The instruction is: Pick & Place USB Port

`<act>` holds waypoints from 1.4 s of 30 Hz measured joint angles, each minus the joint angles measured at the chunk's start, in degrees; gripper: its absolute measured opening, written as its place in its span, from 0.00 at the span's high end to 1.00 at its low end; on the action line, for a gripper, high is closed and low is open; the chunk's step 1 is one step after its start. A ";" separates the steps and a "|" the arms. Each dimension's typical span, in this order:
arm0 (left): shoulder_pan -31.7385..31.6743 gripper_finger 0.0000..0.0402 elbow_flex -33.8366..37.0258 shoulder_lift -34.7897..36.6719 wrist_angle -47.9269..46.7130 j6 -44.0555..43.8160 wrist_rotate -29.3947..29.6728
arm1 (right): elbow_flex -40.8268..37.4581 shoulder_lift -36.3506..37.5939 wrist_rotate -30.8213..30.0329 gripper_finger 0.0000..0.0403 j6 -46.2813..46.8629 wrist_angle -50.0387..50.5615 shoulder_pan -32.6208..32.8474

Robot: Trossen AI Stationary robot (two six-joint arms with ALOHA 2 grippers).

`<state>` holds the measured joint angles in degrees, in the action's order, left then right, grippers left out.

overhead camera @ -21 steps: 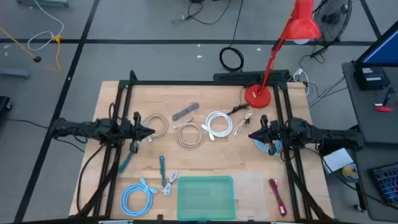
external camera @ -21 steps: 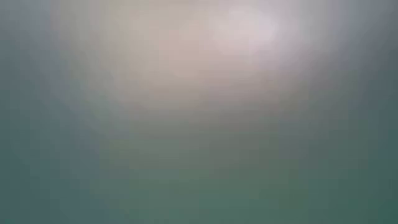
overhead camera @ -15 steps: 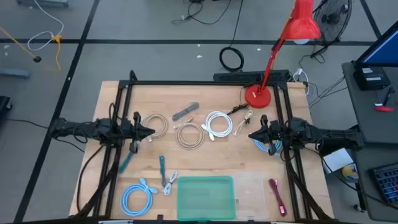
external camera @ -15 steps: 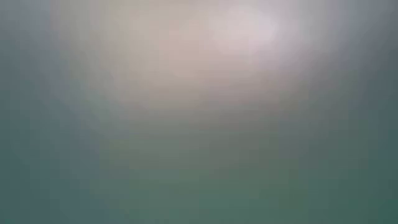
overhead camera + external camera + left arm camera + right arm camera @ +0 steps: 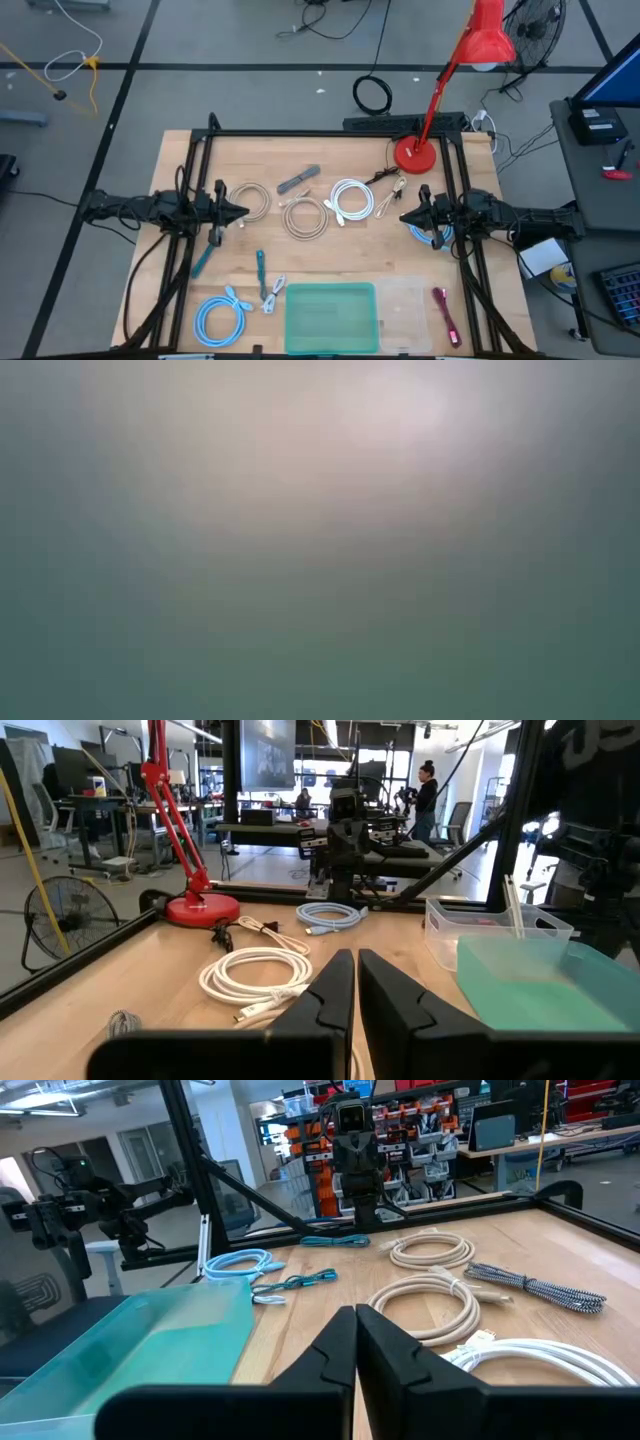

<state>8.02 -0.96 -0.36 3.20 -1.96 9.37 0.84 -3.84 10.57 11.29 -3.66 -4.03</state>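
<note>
Several coiled USB cables lie flat on the wooden table: a white coil, two beige coils, a grey braided cable and light blue coils. A teal bin stands at the near edge. My left gripper hovers at the table's left, shut on nothing, pointing level toward the right. My right gripper faces it from the right, shut and empty. The low view shows only blur.
A red desk lamp's base stands at the far right. A clear container sits beside the bin, with a pink bundled cable to its right. Teal cables lie near left. A black frame borders the table.
</note>
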 joint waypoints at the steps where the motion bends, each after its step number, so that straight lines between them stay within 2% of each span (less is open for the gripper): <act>1: 0.01 0.94 0.00 0.00 0.00 0.00 0.01 | 0.00 0.00 0.00 1.00 0.02 0.00 0.00; 17: -0.01 0.94 0.01 -0.01 0.01 0.00 0.01 | 0.02 0.01 0.01 1.00 0.01 -0.02 0.00; 18: 0.01 0.94 0.01 -0.01 0.00 0.00 0.01 | 0.01 0.00 -0.38 1.00 -0.20 -0.24 0.01; 20: 0.01 0.94 -0.01 0.00 0.01 0.00 0.02 | 0.01 -0.34 -5.20 1.00 -0.74 -2.68 0.00; 22: -0.01 0.94 0.01 0.00 0.00 0.00 0.00 | 0.00 -0.39 -7.78 1.00 4.70 -7.56 -0.04; 27: 0.01 0.94 0.01 0.00 0.00 0.00 0.01 | 0.00 -0.71 -8.28 1.00 27.15 -27.36 -0.02; 29: -0.01 0.94 -0.01 0.00 -0.02 0.00 0.00 | -0.04 -0.69 -12.72 1.00 32.60 -35.46 0.00; 32: -0.01 0.94 0.00 0.00 0.00 0.00 0.02 | -0.04 -0.70 -23.12 1.00 36.90 -43.08 0.00; 35: -0.01 0.94 -0.01 0.00 0.00 0.00 0.02 | -0.04 -0.66 -31.63 1.00 37.48 -48.69 -0.02; 37: -0.02 0.94 -0.01 0.00 0.00 0.32 0.89 | -0.04 -0.68 -34.20 1.00 36.96 -50.11 -0.02; 40: -0.50 0.94 -0.01 0.00 0.33 2.65 9.74 | -0.04 -0.68 -39.48 1.00 36.17 -50.54 -0.02; 42: -0.83 0.94 0.01 -0.01 1.62 5.52 15.14 | -0.04 -0.68 -40.92 1.00 36.04 -50.61 -0.02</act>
<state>7.19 -0.95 -0.37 4.82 3.57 24.50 0.80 -4.51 -30.35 47.32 -54.27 -4.05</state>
